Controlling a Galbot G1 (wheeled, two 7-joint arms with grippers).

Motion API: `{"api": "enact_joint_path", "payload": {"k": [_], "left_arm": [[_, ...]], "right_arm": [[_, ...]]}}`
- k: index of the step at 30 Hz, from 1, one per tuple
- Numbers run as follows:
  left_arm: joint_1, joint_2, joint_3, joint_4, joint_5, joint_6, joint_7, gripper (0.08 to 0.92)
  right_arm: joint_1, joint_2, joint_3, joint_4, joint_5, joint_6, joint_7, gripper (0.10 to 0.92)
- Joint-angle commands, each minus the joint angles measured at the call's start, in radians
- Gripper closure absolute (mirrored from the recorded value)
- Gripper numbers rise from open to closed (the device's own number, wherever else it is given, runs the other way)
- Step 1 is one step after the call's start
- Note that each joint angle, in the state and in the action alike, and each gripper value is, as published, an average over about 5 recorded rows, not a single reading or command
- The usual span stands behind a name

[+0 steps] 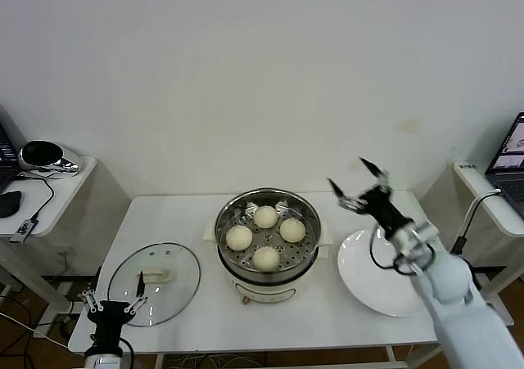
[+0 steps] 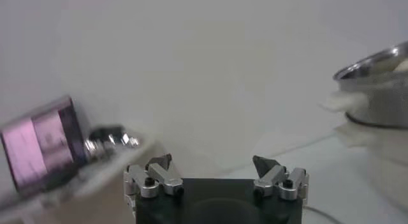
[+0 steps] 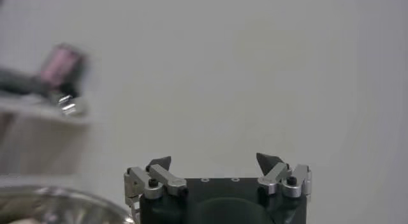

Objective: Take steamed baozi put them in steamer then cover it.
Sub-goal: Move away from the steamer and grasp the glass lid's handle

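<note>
1. Left end effector [image 1: 113, 306] is raised at the near edge of the counter [image 1: 188, 320], just before the near rim of the cover [image 1: 154, 283]; fingers spread apart, nothing held. The arm is mostly cut off by the frame bottom.
2. The cover lies flat on the counter's left part with its handle up, close to the near-left edge and apart from the steamer [image 1: 267, 245].
3. The steamer sits mid-counter with its pot open. Four steamed baozi [image 1: 265, 258] rest on the perforated tray, spaced out and not touching each other.
4. A white plate [image 1: 368, 279] lies right of the steamer, just beside it, reaching toward the counter's right edge; the right arm crosses and hides part of it.
5. Right end effector [image 1: 359, 186] is raised above the far rim of the plate, right of the steamer, fingers wide apart and holding nothing. There is open room between it and the pot.
6. In the left wrist view, the steamer's pot wall [image 2: 376, 85] is cut off at the frame edge; in the right wrist view only a sliver of rim [image 3: 57, 203] shows, blurred.
7. Beyond: a side table [image 1: 49, 191] on the left with a shiny object [image 1: 45, 156] I can't identify, a laptop [image 1: 512, 160] at far right, cut off, and a plain white wall [image 1: 262, 74] behind.
</note>
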Motion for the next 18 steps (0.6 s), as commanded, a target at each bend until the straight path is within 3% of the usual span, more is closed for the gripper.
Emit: {"api": "enact_joint_path", "payload": {"k": [1, 7, 18], "left_arm": [[-0.03, 0.112, -0.114, 0.202, 0.715, -0.094, -0.033, 0.177], [-0.099, 0.167, -0.057, 0.298, 0.887, -0.072, -0.011, 0.177], [-0.266, 0.2, 0.05, 0.417, 0.934, -0.044, 0.039, 0.177]], "right_arm": [[-0.382, 0.284, 0.457, 0.08, -0.098, 0.087, 0.089, 0.203], [-0.433, 0.316, 0.534, 0.127, -0.091, 0.023, 0.164, 0.203], [-0.466, 0.348, 0.578, 0.136, -0.09, -0.002, 0.184, 0.203]]}}
